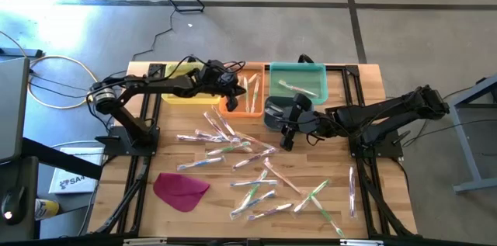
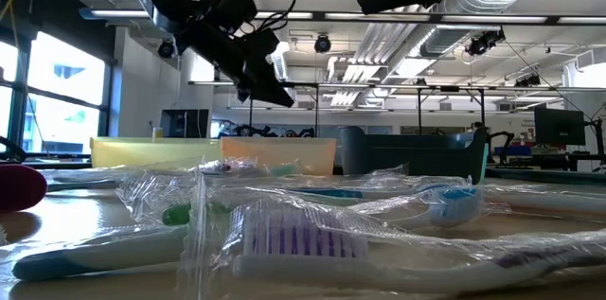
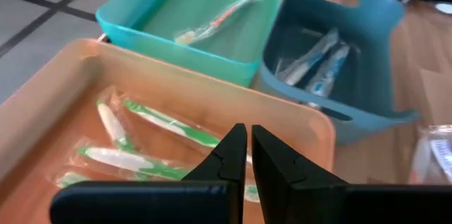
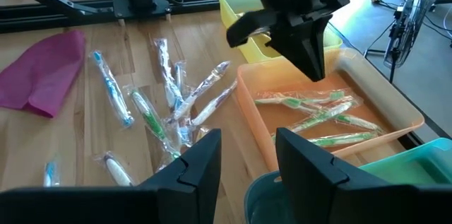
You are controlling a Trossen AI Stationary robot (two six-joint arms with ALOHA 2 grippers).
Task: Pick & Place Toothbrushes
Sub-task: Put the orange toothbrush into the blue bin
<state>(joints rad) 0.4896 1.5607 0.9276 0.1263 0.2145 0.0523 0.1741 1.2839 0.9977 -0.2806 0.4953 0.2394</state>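
Note:
Many wrapped toothbrushes (image 1: 248, 170) lie loose on the wooden table. Green-handled ones (image 3: 152, 136) lie in the orange bin (image 1: 244, 95). One lies in the teal bin (image 3: 219, 19), and blue ones (image 3: 318, 61) are in the dark blue bin (image 1: 276, 112). My left gripper (image 3: 248, 132) hangs shut above the orange bin with nothing between its fingers; the right wrist view shows its tip (image 4: 314, 65) clear of the bin. My right gripper (image 4: 247, 143) stands open and empty in the air beside the blue bin, over the pile's far edge (image 1: 286, 139).
A yellow bin (image 1: 175, 84) stands left of the orange one, so the bins form a row along the table's far edge. A magenta cloth (image 1: 181, 189) lies near the front left. Black frame rails (image 1: 144, 133) run along both table sides.

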